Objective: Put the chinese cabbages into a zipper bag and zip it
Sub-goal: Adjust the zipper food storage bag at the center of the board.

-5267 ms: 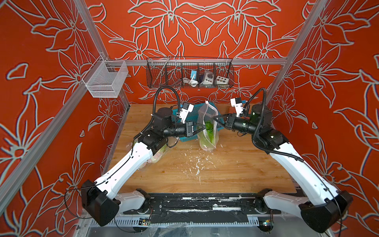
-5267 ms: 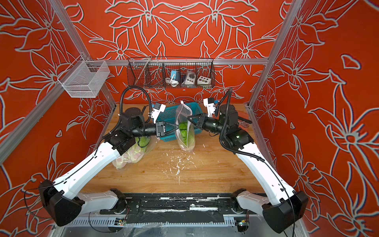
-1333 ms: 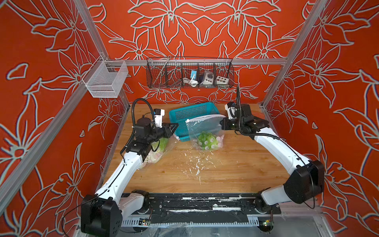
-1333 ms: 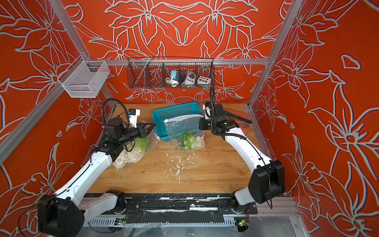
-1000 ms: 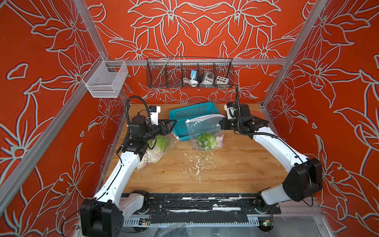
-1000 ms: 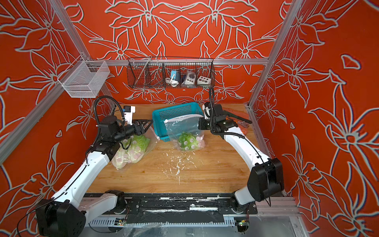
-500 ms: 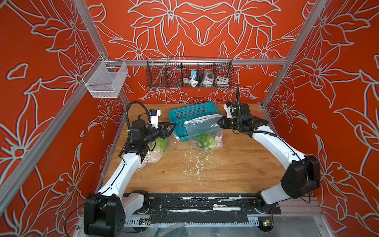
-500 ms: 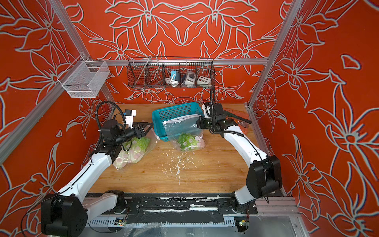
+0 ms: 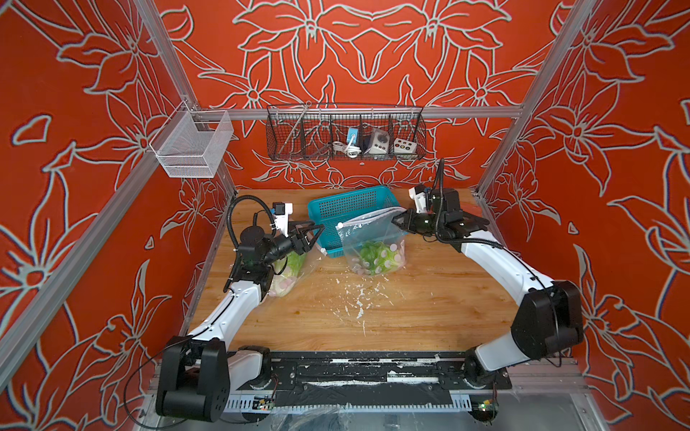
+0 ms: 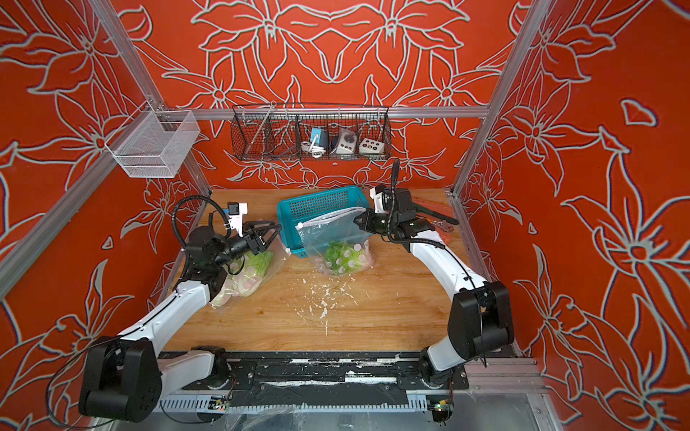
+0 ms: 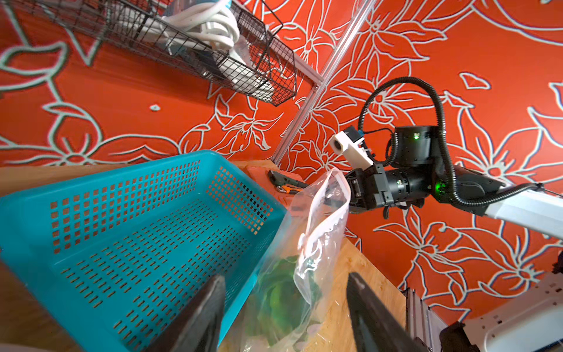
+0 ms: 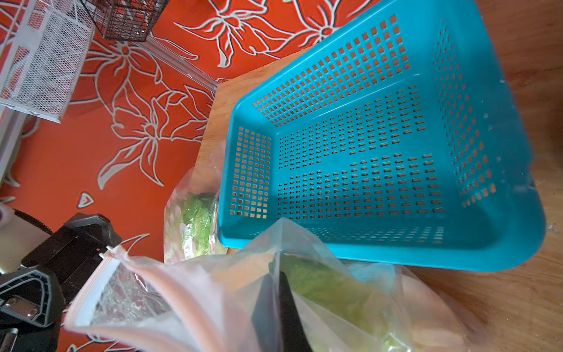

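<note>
The clear zipper bag (image 9: 373,237) (image 10: 336,233) hangs in front of the teal basket (image 9: 347,203), its bottom resting on the table. A green chinese cabbage (image 9: 375,253) (image 12: 329,286) lies inside it. My right gripper (image 9: 398,221) (image 12: 280,275) is shut on the bag's top right corner. The pink zip strip stands parted, with its white slider (image 9: 339,225) at the left end. My left gripper (image 9: 317,231) (image 11: 286,280) is open and empty just left of the slider, by the basket's near left corner.
A second clear bag (image 9: 291,268) (image 12: 192,225) with green leaves lies under my left arm. White crumbs (image 9: 354,298) dot the table's middle. An orange-handled tool (image 10: 437,220) lies behind my right arm. A wire rack (image 9: 345,134) hangs on the back wall.
My left gripper has edged right toward the bag's slider end, still open. Some seconds ago both grippers held the bag upright. The right arm and bag have hardly moved.
</note>
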Controlling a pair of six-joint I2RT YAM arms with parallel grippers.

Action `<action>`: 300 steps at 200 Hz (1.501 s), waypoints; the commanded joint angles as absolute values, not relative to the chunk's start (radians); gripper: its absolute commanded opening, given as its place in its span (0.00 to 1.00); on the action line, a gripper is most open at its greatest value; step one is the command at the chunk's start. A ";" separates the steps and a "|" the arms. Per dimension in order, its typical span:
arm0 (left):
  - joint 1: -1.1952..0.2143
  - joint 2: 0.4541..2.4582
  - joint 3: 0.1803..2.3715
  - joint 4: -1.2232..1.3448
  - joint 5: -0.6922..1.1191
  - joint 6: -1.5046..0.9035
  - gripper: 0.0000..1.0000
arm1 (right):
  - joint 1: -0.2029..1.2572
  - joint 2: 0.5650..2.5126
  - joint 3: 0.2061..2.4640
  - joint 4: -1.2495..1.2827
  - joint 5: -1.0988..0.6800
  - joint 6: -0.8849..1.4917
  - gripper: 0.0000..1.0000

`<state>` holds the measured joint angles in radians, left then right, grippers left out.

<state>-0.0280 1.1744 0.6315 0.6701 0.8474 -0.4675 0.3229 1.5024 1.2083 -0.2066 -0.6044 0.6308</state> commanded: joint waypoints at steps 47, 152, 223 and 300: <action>-0.191 1.219 0.629 0.657 0.832 -0.311 0.65 | 0.311 1.456 1.209 -0.174 -0.632 0.646 0.00; -0.204 1.440 0.664 0.884 0.860 -0.453 0.51 | 0.309 1.454 1.189 -0.151 -0.661 0.649 0.00; -0.204 1.440 0.696 0.875 0.922 -0.459 0.21 | 0.302 1.443 1.177 -0.161 -0.660 0.641 0.00; -0.210 1.360 0.816 0.606 0.970 -0.359 0.00 | 0.285 1.276 1.244 -0.490 -0.507 0.451 0.41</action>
<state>-0.2035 1.4002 0.7456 0.7433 0.9260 -0.4355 0.2878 1.3735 1.1847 -0.3153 -0.6170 0.5972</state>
